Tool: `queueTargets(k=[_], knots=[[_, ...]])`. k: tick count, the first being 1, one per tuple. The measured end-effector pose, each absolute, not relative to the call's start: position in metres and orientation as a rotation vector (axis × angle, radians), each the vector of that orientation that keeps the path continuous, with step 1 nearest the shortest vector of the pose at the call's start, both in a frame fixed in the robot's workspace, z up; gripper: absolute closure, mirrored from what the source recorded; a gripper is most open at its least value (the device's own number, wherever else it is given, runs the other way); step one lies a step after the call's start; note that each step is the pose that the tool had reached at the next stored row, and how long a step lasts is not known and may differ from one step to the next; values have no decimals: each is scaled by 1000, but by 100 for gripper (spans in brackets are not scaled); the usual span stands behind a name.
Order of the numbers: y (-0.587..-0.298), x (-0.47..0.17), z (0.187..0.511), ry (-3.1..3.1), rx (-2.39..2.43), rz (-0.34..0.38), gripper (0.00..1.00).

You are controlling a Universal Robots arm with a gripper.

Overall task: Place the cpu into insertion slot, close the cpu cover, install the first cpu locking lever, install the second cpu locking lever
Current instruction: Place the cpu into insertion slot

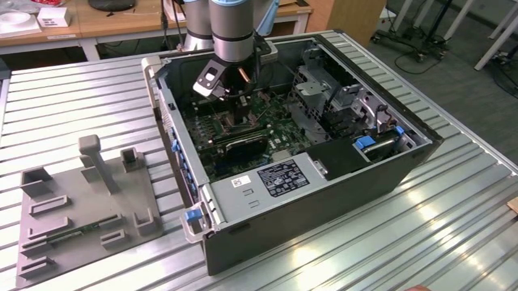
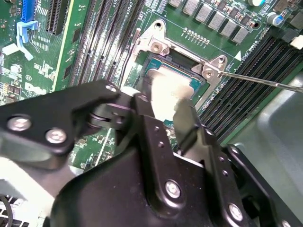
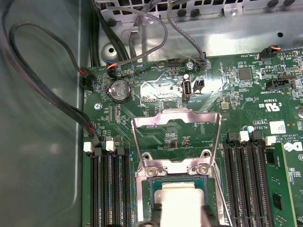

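Note:
My gripper (image 1: 240,115) reaches down into the open computer case (image 1: 421,160) onto the green motherboard. In both wrist views its two black fingers (image 2: 144,97) sit against opposite edges of the cpu (image 3: 179,197), a pale grey square chip. The cpu (image 2: 171,89) lies in or just above the insertion slot (image 3: 147,196), level with its silvery rim; I cannot tell if it is fully seated. The cpu cover (image 3: 176,115) stands swung open behind the slot, its cut-out centre showing the board. A thin wire locking lever (image 2: 265,81) sticks out beside the socket, unlatched.
Black memory slots (image 3: 111,189) flank the socket on both sides. Black cables (image 3: 47,94) run along the case wall, near a coin battery (image 3: 120,90). A metal drive cage (image 1: 324,91) stands in the case. A grey fixture plate (image 1: 81,206) lies on the slatted table.

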State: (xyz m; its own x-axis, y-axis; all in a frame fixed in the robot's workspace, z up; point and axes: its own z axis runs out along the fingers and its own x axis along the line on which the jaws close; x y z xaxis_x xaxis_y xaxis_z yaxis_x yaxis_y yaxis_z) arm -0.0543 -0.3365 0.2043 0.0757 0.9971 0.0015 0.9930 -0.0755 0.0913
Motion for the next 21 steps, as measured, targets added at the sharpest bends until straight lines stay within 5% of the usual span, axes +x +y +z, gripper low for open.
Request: queueTargets(k=[10, 21], knots=[[-337, -54, 204, 2090, 2255, 97, 90], [-337, -54, 204, 2093, 2258, 89, 90]])
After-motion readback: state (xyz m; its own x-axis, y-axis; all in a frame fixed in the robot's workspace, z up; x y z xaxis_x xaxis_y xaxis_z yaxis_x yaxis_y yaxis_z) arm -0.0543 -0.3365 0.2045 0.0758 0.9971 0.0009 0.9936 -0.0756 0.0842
